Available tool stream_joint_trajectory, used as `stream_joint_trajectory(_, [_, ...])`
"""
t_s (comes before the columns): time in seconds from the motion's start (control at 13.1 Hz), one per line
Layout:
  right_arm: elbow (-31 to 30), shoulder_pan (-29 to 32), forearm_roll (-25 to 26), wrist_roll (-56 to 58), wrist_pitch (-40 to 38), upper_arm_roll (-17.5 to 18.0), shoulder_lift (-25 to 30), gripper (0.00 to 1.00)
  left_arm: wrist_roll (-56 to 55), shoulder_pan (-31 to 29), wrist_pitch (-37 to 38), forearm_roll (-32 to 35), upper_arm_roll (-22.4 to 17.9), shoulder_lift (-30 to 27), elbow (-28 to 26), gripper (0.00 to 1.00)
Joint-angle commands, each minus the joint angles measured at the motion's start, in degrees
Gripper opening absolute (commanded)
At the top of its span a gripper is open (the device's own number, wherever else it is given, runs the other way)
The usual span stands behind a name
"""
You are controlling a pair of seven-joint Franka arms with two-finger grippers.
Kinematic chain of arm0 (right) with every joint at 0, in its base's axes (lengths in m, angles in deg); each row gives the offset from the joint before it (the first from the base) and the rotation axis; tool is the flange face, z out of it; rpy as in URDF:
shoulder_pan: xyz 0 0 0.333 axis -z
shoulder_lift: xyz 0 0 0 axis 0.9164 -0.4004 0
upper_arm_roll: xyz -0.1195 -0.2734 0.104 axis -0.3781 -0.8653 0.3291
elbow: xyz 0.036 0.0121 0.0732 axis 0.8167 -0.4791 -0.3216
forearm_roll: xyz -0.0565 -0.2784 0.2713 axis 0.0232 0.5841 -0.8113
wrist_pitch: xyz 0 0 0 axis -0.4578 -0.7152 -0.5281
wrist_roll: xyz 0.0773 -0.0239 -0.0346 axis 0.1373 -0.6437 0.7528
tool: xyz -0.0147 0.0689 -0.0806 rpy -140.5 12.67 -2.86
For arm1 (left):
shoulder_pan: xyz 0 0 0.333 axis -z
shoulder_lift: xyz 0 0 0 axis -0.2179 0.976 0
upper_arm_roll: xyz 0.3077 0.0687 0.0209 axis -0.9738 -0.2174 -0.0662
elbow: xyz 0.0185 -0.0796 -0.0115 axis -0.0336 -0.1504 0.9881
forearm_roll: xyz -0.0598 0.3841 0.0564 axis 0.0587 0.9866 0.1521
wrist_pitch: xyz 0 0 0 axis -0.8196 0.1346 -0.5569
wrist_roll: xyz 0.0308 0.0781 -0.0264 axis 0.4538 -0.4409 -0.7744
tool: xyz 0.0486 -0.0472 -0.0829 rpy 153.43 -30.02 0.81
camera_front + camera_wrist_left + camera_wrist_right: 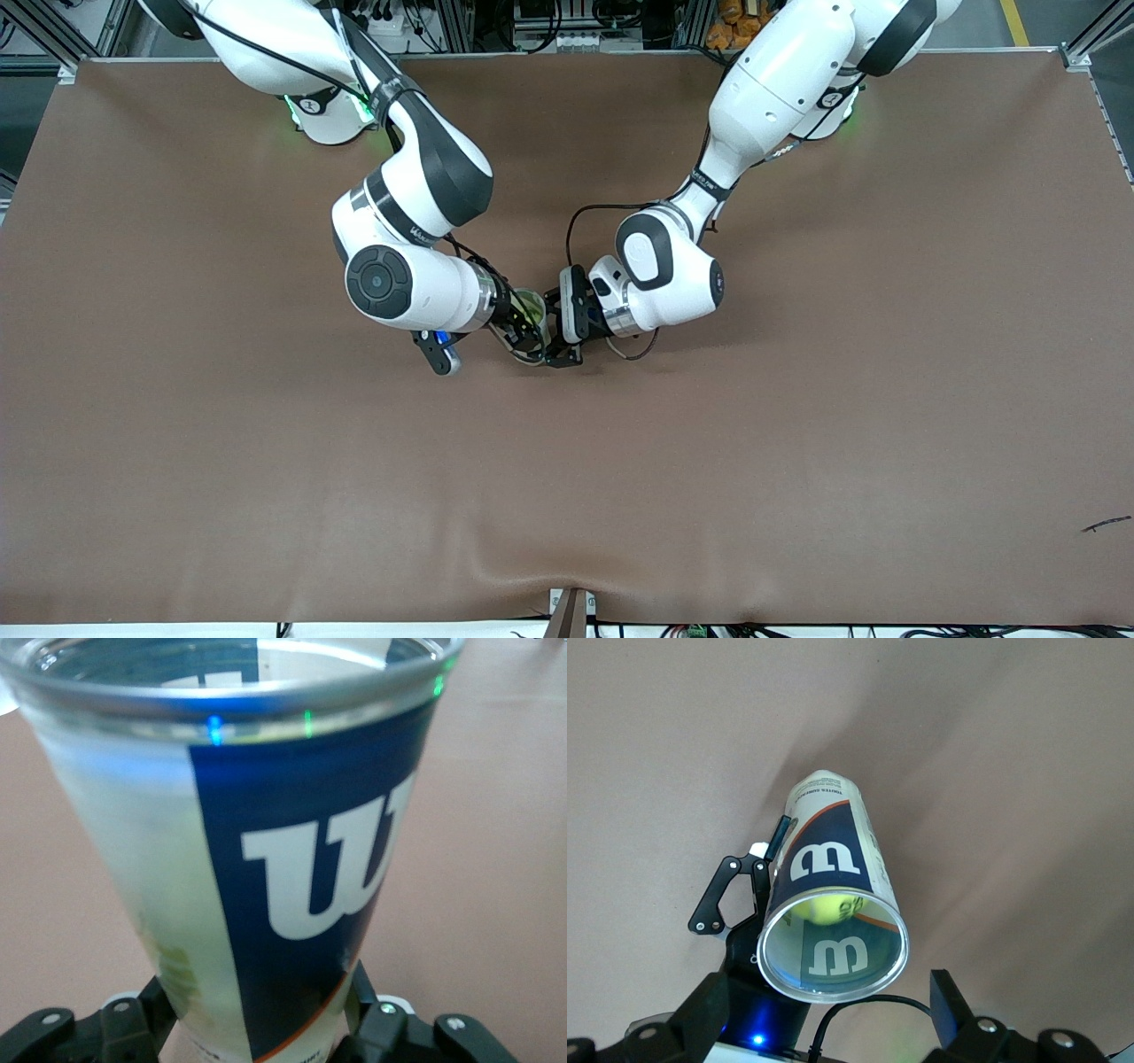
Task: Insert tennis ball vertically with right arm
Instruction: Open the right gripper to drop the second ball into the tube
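Observation:
A clear tube can [532, 312] with a blue label stands upright on the brown table, mouth up. The yellow-green tennis ball [830, 906] lies inside it, seen through the open mouth in the right wrist view. My left gripper [261, 1010] is shut on the can [292, 859] low on its body, one finger on each side. My right gripper [828, 1010] hangs just over the can's mouth [833, 957], open, its fingers spread wide and holding nothing. In the front view the right gripper [524, 337] and the left gripper [560, 350] meet at the can in the middle of the table.
The brown table mat [797, 443] stretches on all sides of the can. A black cable [859, 1010] loops under the right wrist camera. A small dark mark [1106, 525] lies at the far right edge of the table, close to the front camera.

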Motion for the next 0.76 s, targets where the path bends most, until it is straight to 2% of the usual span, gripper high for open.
stream_joint_trajectory(0.0, [0.9, -0.2, -1.0, -0.7, -0.4, -0.6, 0.1, 1.00, 2.0, -0.1, -0.6, -1.4, 0.1, 0.7, 0.0, 0.78])
stream_joint_trajectory(0.23, [1.1, 0.5, 0.1, 1.0, -0.8, -0.9, 1.0, 1.00, 2.0, -0.1, -0.6, -1.4, 0.1, 0.7, 0.0, 0.81])
stream_joint_trajectory(0.38, [0.7, 1.0, 4.8, 8.0, -4.6, -0.9, 2.9, 1.00, 1.4, 0.1, -0.6, -1.4, 0.1, 0.6, 0.1, 1.00])
stream_joint_trajectory(0.69, [0.7, 5.3, 5.4, 15.3, -6.2, -0.9, 4.0, 1.00, 1.2, -0.1, -0.7, -1.4, 0.1, 0.2, 0.2, 1.00])
